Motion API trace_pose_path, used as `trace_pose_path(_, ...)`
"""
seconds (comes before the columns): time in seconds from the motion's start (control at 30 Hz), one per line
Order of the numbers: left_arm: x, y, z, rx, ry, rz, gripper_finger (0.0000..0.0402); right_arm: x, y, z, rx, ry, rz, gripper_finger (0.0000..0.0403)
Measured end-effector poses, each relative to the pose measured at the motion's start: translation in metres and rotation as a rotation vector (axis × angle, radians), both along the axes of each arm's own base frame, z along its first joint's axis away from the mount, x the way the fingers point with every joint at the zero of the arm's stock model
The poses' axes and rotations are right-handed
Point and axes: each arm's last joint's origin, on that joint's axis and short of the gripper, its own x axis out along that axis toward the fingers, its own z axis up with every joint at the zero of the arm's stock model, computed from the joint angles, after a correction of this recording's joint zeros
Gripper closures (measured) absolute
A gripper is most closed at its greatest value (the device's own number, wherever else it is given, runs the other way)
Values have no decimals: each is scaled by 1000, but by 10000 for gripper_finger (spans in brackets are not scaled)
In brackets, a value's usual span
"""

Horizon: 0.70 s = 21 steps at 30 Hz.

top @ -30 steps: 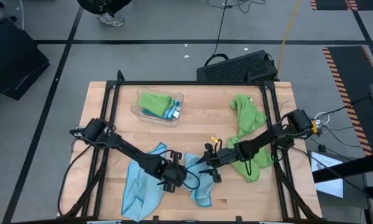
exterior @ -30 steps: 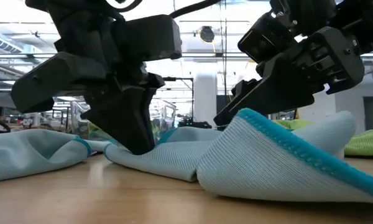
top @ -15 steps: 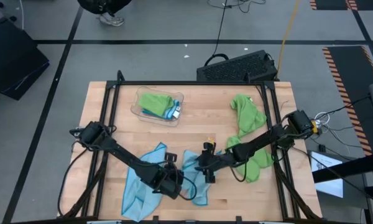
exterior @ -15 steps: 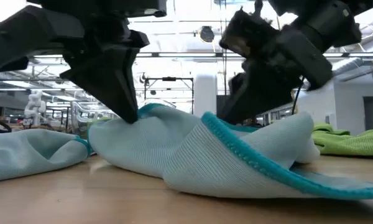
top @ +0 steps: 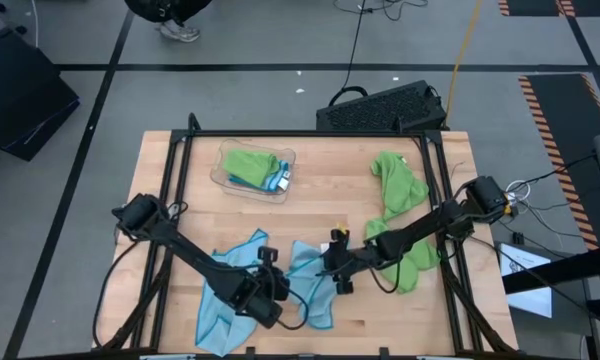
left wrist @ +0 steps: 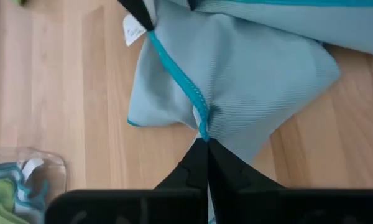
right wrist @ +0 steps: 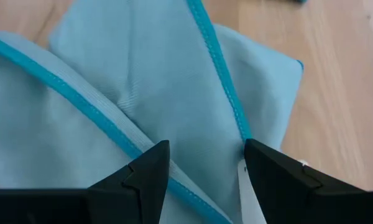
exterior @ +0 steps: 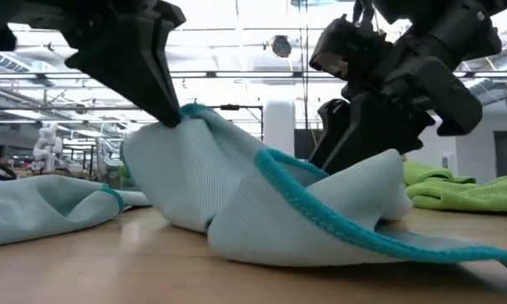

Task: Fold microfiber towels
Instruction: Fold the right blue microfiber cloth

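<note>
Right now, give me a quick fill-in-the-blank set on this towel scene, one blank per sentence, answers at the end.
1. The left gripper has its fingers shut on the teal-stitched hem of a light ____ microfiber towel.
2. The right gripper hovers over that towel with its fingers ____.
3. The clear plastic tray holds a folded lime ____ cloth.
4. In the low view the pinched hem is lifted ____ the wooden table.

Missing words: blue; open; green; above
</note>
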Motion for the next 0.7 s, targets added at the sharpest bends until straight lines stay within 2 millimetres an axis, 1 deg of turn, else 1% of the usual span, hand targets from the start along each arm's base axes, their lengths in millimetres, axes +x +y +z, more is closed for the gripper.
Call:
trace_pose_path(0.07,-1,-1,-1,10,0,-6,398,-1,0,1,17,-6,4,203)
trace_pose_path(0.23,0,-1,0,51,-22,-6,399,1,1,1,173,1,89,203)
trace_pose_path(0.37,0,1,1,93,-38,-4,397,-1,3,0,225,22,122,204)
trace_pose_path(0.53,2,4,1,118,-42,1,397,-5,12,1,334,68,199,218)
trace_pose_path(0.7,3,9,2,159,-55,25,399,-13,16,15,350,67,178,235)
